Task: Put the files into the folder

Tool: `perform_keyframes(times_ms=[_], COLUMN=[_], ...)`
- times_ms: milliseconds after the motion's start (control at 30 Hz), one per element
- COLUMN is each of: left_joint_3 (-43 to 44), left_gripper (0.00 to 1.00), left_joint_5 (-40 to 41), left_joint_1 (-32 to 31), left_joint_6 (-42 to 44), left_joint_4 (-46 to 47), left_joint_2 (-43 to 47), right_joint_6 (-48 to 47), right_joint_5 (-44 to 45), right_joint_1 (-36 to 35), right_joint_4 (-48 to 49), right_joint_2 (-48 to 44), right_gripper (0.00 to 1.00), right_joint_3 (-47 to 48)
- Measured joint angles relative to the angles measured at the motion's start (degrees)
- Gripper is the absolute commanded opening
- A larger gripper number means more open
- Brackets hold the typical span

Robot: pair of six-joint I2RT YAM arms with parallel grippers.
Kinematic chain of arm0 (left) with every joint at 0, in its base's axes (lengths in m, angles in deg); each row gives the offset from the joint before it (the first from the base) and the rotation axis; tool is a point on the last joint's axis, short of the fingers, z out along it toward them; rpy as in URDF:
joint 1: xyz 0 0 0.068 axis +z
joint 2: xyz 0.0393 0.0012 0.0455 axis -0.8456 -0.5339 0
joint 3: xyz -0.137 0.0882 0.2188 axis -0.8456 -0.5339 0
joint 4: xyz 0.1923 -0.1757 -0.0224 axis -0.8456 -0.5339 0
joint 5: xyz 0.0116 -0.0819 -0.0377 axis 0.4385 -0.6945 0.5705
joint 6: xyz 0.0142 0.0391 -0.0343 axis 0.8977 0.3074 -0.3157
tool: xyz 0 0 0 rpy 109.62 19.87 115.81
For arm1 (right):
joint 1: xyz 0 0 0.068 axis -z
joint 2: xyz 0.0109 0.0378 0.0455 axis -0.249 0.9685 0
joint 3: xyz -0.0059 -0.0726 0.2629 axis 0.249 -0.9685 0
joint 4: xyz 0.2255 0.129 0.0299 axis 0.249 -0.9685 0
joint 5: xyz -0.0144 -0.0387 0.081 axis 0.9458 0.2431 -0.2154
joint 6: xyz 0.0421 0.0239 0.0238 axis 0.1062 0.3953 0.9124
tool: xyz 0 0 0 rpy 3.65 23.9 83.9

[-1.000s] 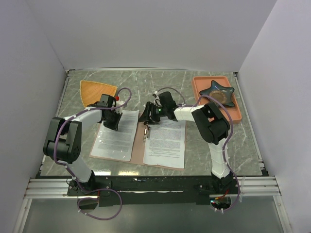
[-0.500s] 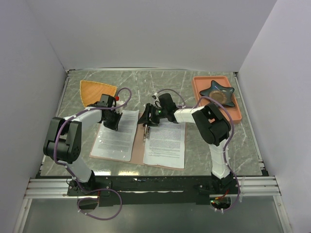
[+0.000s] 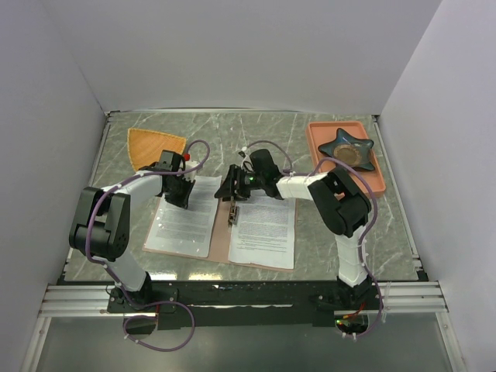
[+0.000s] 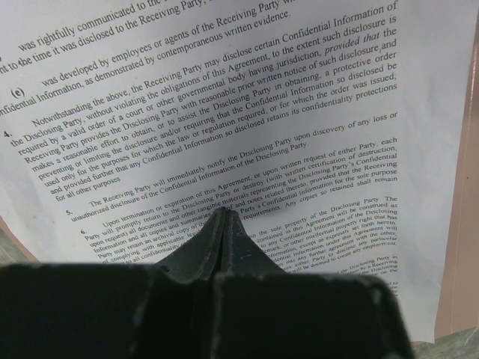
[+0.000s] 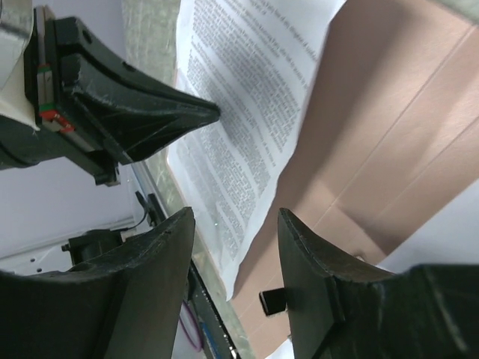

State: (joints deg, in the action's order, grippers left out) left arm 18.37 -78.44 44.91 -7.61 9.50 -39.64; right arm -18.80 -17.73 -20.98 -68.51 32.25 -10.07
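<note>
The pinkish-brown folder (image 3: 221, 242) lies open on the table with two printed files on it, one on the left half (image 3: 183, 218) and one on the right half (image 3: 264, 229). My left gripper (image 3: 180, 198) is shut, its tip (image 4: 224, 214) resting on the left file (image 4: 224, 112); nothing is between its fingers. My right gripper (image 3: 232, 194) hangs open over the top of the folder's crease. In the right wrist view my right gripper (image 5: 236, 224) frames the left file's edge (image 5: 239, 120), bare folder card (image 5: 389, 149) and a small black tab (image 5: 272, 301).
An orange fan-shaped plate (image 3: 154, 146) lies at the back left. A salmon tray (image 3: 373, 180) at the back right holds a blue star-shaped dish (image 3: 346, 146). White walls close in the table on three sides.
My right gripper has shifted slightly left along the folder's top, and its jaws have narrowed a little. The left arm and both sheets have not moved.
</note>
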Motion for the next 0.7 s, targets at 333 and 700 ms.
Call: perform_keyframes(times_ms=[333,700], left_joint_3=[-0.02,-0.31], left_gripper=[0.01,0.01], left_joint_5=[0.04,0.04], left_joint_1=[0.00,0.00], left_joint_6=[0.00,0.00], left_joint_4=[-0.02,0.26], left_joint_2=[0.00,0.22], right_joint_6=[1.05,1.20], right_joint_5=[0.02,-0.02], right_joint_1=[-1.66,-3.10], right_joint_4=[1.55,1.55], right_joint_2=[-0.52,-3.80], right_gripper=[0.55,0.54], right_joint_3=[-3.30,-3.63])
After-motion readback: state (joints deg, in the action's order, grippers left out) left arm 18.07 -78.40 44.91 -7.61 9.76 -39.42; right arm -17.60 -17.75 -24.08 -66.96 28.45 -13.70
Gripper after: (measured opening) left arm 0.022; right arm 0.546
